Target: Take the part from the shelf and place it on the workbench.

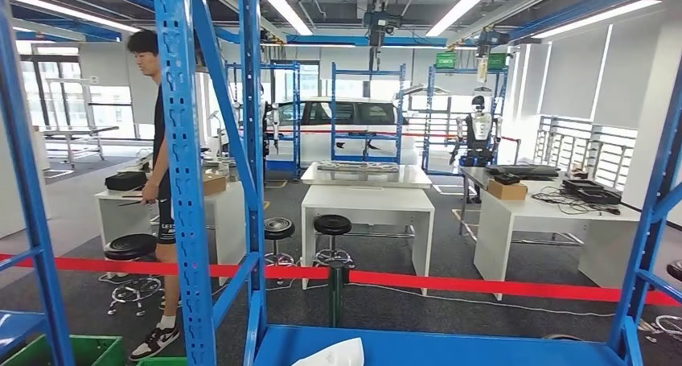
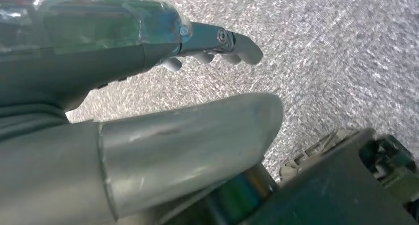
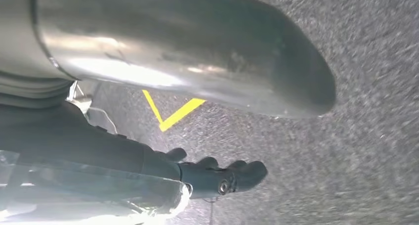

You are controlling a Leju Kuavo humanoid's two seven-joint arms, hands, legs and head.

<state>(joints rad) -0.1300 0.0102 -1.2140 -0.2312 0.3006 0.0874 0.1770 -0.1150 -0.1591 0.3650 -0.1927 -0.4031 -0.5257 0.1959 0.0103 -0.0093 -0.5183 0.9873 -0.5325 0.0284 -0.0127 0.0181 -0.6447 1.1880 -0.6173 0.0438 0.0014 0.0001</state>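
Two hands, both low over speckled grey carpet: left hand (image 2: 99,71) and right hand (image 3: 113,146) alike, fingers spread away from the thumb, holding nothing. On the near edge of the blue shelf (image 1: 482,348), just left of centre, a white part (image 1: 330,355) – pale, rumpled, cut off by the frame. Probably light and soft-skinned, perhaps slippery like a bag. Best taken around its bulk, not by a loose corner. Beyond red tape (image 1: 499,285), white tables (image 1: 366,199); far left, a person (image 1: 161,181).

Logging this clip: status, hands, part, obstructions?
Left robot hand and right robot hand empty, over carpet. White part on blue shelf, untouched. Shelf upright left of part.
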